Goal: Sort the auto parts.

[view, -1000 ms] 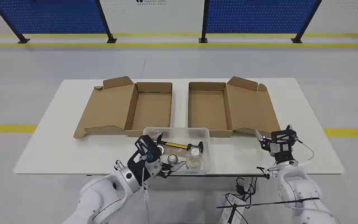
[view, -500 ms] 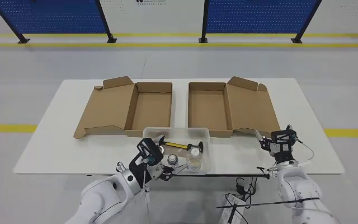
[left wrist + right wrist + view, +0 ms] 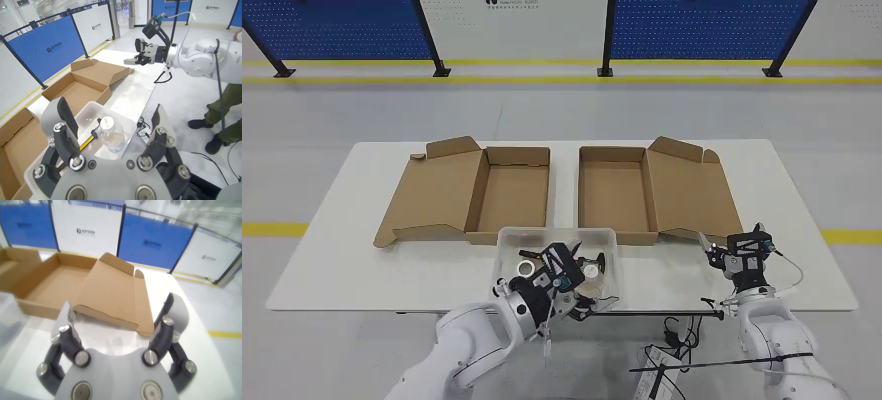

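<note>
A clear plastic bin [image 3: 508,240] at the table's near edge holds a clear bottle with a white cap [image 3: 113,135], a yellow-and-black bar [image 3: 87,142] and a small white ring [image 3: 527,268]. My left gripper [image 3: 590,293] hangs open high above the bin's near side, the bottle [image 3: 590,271] lying beyond its spread fingers [image 3: 66,115]. My right gripper [image 3: 118,309] is open and empty high over the table's near right part, in front of the right cardboard box's flap [image 3: 115,298]. The right gripper [image 3: 709,249] stays apart from the bin.
Two open cardboard boxes lie behind the bin, the left box [image 3: 512,195] and the right box [image 3: 614,195], each with its lid flap spread outward. The table's near edge [image 3: 662,311] runs just in front of the bin.
My left gripper has swung right, from the bin's near left corner to over its near middle, and now points toward the right arm. The right arm has kept still.
</note>
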`<control>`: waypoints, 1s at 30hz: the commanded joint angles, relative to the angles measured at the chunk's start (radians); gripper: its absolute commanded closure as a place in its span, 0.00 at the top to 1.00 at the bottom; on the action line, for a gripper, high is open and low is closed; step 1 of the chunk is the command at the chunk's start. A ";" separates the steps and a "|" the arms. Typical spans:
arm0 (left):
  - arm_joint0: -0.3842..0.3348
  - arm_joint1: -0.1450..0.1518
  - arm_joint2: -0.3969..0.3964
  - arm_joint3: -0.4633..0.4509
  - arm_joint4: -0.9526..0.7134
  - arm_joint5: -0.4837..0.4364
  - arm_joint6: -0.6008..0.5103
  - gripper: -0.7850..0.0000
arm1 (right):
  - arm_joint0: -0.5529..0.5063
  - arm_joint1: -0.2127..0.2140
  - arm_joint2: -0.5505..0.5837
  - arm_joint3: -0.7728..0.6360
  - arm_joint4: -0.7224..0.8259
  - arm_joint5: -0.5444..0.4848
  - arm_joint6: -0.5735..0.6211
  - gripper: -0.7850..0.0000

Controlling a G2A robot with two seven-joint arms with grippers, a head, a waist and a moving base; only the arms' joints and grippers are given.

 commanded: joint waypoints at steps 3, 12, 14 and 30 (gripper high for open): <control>-0.100 -0.021 0.093 0.094 0.015 0.035 -0.027 1.00 | 0.000 0.000 0.000 0.000 0.000 0.000 0.000 1.00; -0.155 -0.038 0.140 0.181 0.044 0.103 -0.028 1.00 | 0.000 0.000 0.000 0.000 0.000 0.000 0.000 1.00; -0.149 -0.038 0.136 0.188 0.041 0.105 -0.028 1.00 | 0.000 0.000 0.000 0.000 0.000 0.000 0.000 1.00; -0.090 -0.028 0.111 0.223 0.028 0.078 -0.029 1.00 | 0.000 0.000 0.000 0.000 0.000 0.000 0.000 1.00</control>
